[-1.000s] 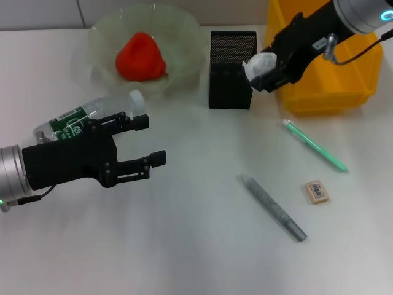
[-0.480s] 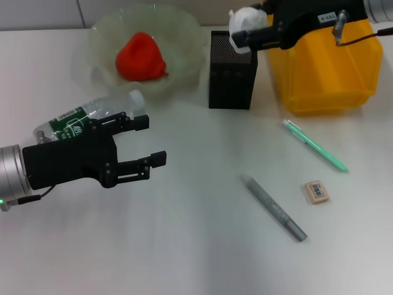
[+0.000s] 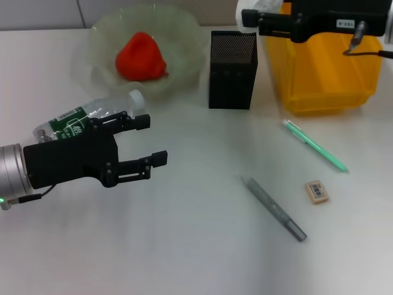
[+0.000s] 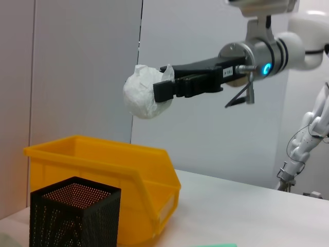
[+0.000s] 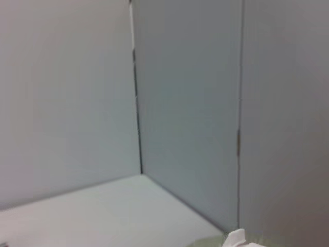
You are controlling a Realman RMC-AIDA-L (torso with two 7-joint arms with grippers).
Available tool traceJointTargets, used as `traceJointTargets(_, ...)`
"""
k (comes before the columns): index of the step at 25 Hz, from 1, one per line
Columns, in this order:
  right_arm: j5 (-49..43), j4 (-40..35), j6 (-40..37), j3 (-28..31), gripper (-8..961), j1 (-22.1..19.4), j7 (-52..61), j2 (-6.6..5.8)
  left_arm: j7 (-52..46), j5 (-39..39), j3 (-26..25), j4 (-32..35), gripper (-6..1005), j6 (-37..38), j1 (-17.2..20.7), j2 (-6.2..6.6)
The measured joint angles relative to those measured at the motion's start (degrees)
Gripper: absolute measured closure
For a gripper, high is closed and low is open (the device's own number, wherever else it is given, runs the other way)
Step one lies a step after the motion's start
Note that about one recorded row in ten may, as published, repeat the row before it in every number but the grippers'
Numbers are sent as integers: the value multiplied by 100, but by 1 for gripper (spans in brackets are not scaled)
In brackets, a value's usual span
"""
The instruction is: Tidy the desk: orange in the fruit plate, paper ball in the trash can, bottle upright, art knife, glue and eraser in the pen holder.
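The desk (image 3: pixel 184 258) carries everything, and the largest thing on it is the yellow trash can (image 3: pixel 325 67) at its far right corner, with the pale fruit plate (image 3: pixel 184 37) toward the far left already holding the orange (image 3: pixel 141 55). Between them stands the black mesh pen holder (image 3: pixel 232 70), just beside the bin. Near the left edge the bottle (image 3: pixel 86 114) lies on its side, partly under the left gripper (image 3: pixel 147 141), which hovers above the desk with its fingers spread and nothing between them. High over the far edge, the right gripper (image 3: pixel 261 21) is clamped on the paper ball (image 3: pixel 249 13); the left wrist view shows the paper ball (image 4: pixel 144 92) pinched at the tips of the right gripper (image 4: pixel 164 90), held well above the bin's rim. From the head view the ball seems to sit over the gap between pen holder and bin rather than squarely over the opening, so the step in hand is best done by carrying it further toward the bin's middle, lowering it, and only then releasing, or it may fall into the pen holder. Toward the near right lie the grey art knife (image 3: pixel 273 208), the green glue stick (image 3: pixel 314 145) and, smallest, the eraser (image 3: pixel 316 191), all apart from one another.
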Motion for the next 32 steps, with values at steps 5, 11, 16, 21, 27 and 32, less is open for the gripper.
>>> traceJointTargets(5, 899, 783, 96, 145, 389, -218, -1164, 3, 2, 0, 0, 0, 206, 0, 0, -6)
traceJointTargets(11, 2070, 1772, 53, 355, 385, -353, -2612, 7, 2, 3, -1, 8, 206, 0, -28, -9)
traceJointTargets(16, 2737, 2329, 70, 351, 382, -379, -3291, 6, 2, 11, -1, 9, 206, -2, -45, -10)
traceJointTargets(21, 2727, 2369, 103, 311, 378, -356, -3313, -1, 2, 16, -1, 9, 206, -8, -53, -19)
traceJointTargets(27, 2726, 2392, 103, 334, 374, -358, -3315, -4, 2, 18, -1, 9, 206, -9, -52, -18)
traceJointTargets(32, 2769, 2420, 376, 360, 370, -370, -3393, 2, 5, 18, -1, 9, 207, -9, -60, -18)
